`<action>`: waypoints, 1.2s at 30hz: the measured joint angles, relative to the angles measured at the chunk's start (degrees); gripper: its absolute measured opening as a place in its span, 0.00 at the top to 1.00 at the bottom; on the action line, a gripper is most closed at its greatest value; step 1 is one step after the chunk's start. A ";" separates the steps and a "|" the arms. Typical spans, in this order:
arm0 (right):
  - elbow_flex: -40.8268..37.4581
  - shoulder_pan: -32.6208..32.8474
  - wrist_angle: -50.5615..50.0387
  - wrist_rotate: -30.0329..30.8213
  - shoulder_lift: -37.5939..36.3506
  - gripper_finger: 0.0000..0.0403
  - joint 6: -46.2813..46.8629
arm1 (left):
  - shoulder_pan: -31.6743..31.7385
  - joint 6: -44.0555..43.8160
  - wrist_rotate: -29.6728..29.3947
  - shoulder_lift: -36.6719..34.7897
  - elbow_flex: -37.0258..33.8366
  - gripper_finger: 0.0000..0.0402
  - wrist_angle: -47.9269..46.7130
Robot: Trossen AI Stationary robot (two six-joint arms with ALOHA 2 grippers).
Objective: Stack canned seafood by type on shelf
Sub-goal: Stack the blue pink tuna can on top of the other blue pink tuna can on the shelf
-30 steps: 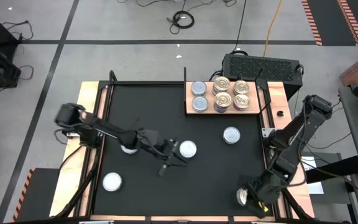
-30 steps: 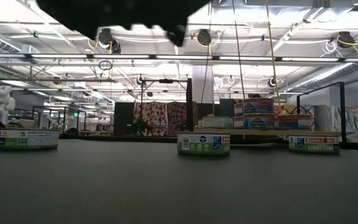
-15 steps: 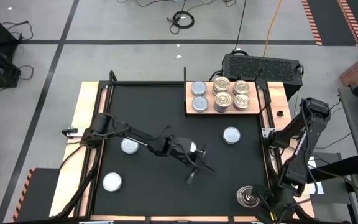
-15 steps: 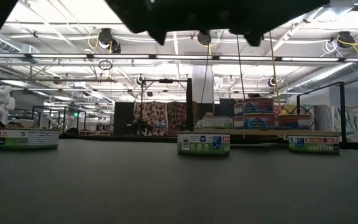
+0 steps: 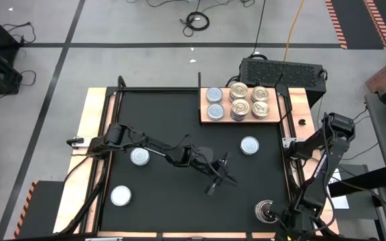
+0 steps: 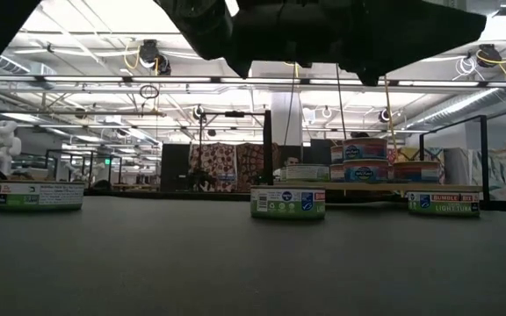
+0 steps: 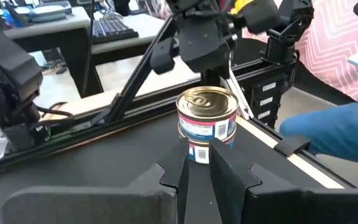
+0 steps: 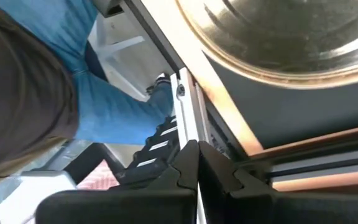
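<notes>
**Left arm swings toward gold-topped stack**

Swung over from mid-mat within the last second, the left pincer (image 5: 216,179) now hangs low over the black mat (image 5: 159,114), right of centre. Its fingers stand a narrow slit apart and hold nothing. Straight ahead in its wrist view stands a stack (image 7: 207,121) of two gold-topped tins at the mat's near right corner. The right pincer (image 8: 197,149), closed and empty, has drawn back to the table edge just beside that stack.

The stack looks like the next pick. The slit appears too narrow for a tin, so the fingers should spread before they close in. They should then come in level and clamp the top tin squarely by its wall, so the lower tin is not dragged along. The right arm sits close and needs to be kept clear of.

The tins are short, round, rigid metal with ridged pull-tab lids, and their glossy labels likely grip poorly. Four silvery tins (image 5: 249,145) (image 5: 139,156) (image 5: 120,195) lie loose on the matte mat. The shelf (image 5: 243,121), pale grained wood at the far right, carries silvery tins on its left and gold ones on its right.
</notes>
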 joint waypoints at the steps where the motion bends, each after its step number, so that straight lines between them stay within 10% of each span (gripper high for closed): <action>1: -0.02 0.00 -0.04 0.00 0.24 1.00 -0.06 | 0.00 -0.06 0.00 0.07 0.00 0.84 -0.08; 15: -0.14 0.04 -7.37 5.42 0.71 1.00 -3.02 | -2.90 0.34 -1.88 8.70 8.11 0.84 2.45; 21: -0.14 0.02 -7.43 7.58 0.71 1.00 -4.09 | -3.54 -9.28 -13.51 13.88 15.81 0.84 -0.39; 36: -0.12 -0.03 -4.16 12.57 0.71 1.00 -6.54 | -4.61 -19.99 -16.57 28.79 40.70 0.84 -11.92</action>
